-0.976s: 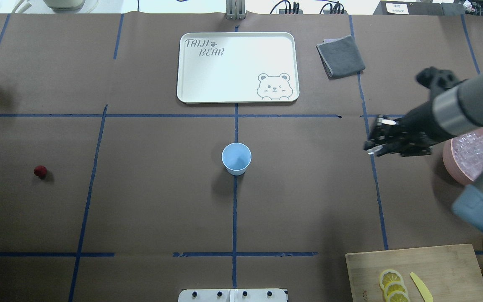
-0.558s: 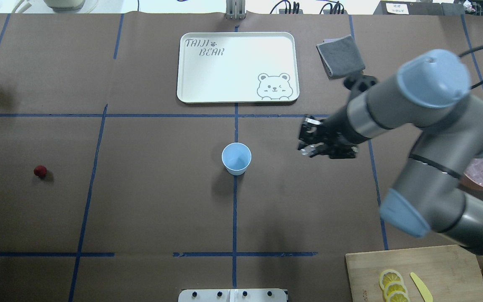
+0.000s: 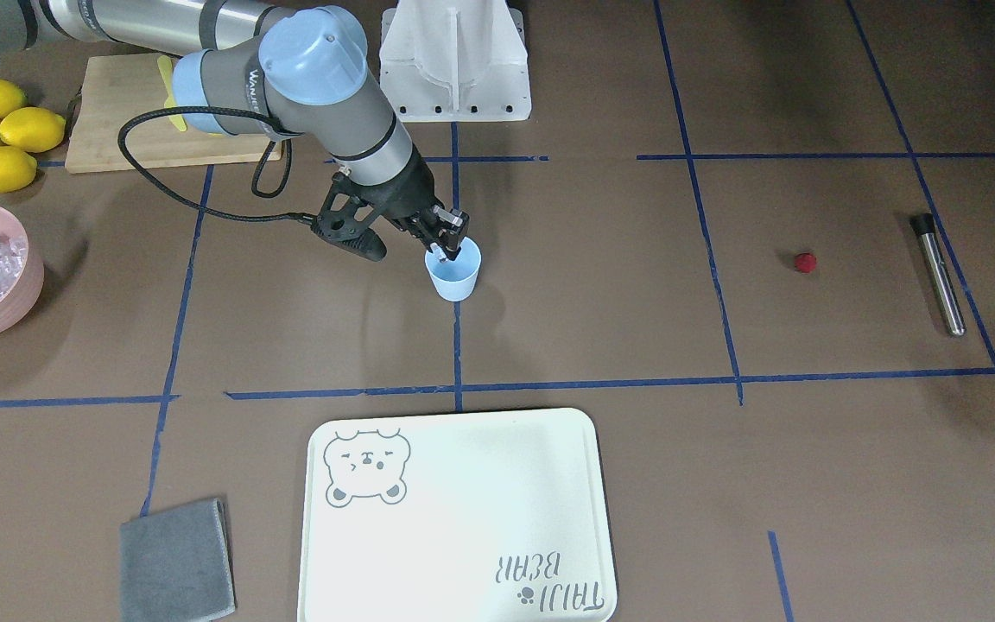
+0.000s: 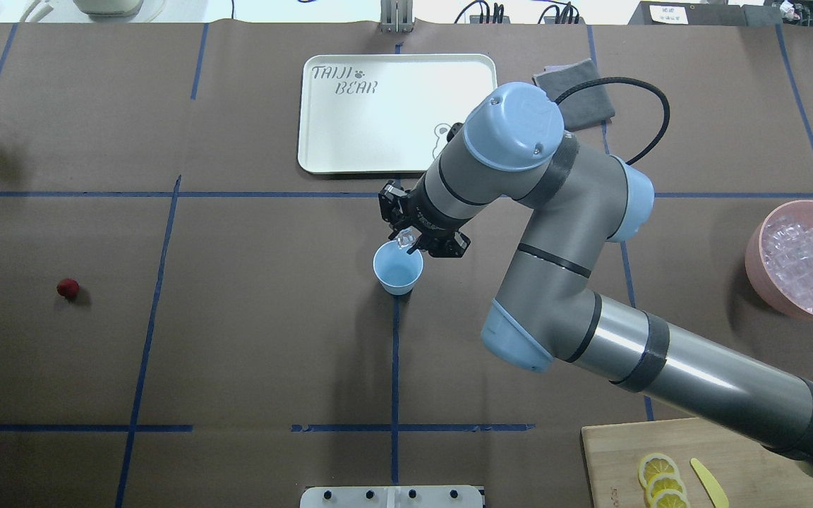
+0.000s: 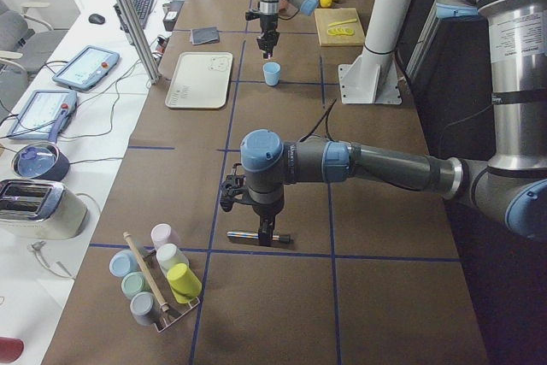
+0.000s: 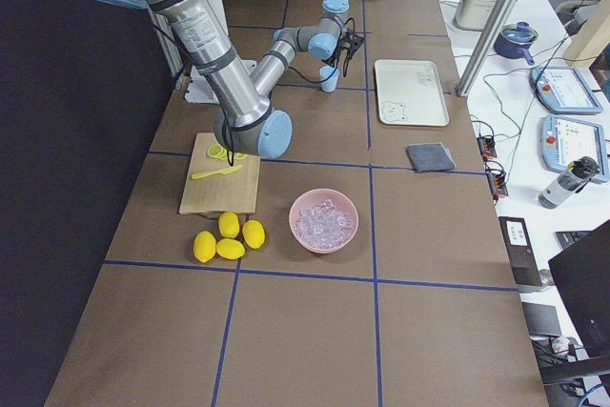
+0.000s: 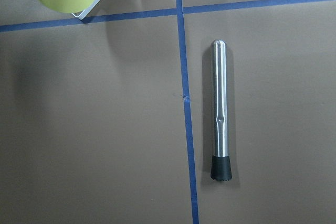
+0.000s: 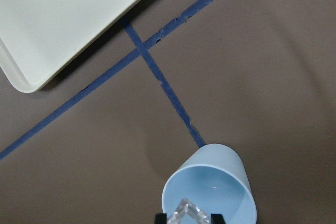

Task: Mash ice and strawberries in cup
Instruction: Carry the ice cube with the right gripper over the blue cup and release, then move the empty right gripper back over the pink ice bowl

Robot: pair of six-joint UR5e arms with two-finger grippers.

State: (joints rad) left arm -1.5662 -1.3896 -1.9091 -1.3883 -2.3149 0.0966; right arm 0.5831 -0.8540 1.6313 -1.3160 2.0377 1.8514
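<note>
The right gripper [image 4: 406,237] hangs over the middle of the tabletop [image 4: 237,339], its two fingers clamped on a single clear ice cube [image 4: 404,242]. The right wrist view shows the cube just above the mouth of the light-blue cup [image 4: 398,269], close to the rim. The cup stands upright on a blue tape line, a little in front of the white bear tray [image 4: 378,127].

The small red strawberry [image 4: 68,288] lies by itself on the tabletop, well to the robot's left of the cup. Further left lies a steel muddler [image 7: 220,111] with a black tip, flat beside a tape line.

The left gripper [image 5: 265,230] hovers above the muddler; only the side view shows it, so it cannot be told whether its fingers are apart or together.

At the robot's right a pink bowl [image 4: 754,259] holds a heap of ice [image 4: 809,267]. A folded grey cloth [image 4: 586,106] lies beside the tray. Near the robot, a wooden cutting board [image 4: 745,451] carries lemon slices [image 4: 660,480] and a yellow knife [image 4: 708,481], and whole lemons [image 3: 1,130] lie beside it.
</note>
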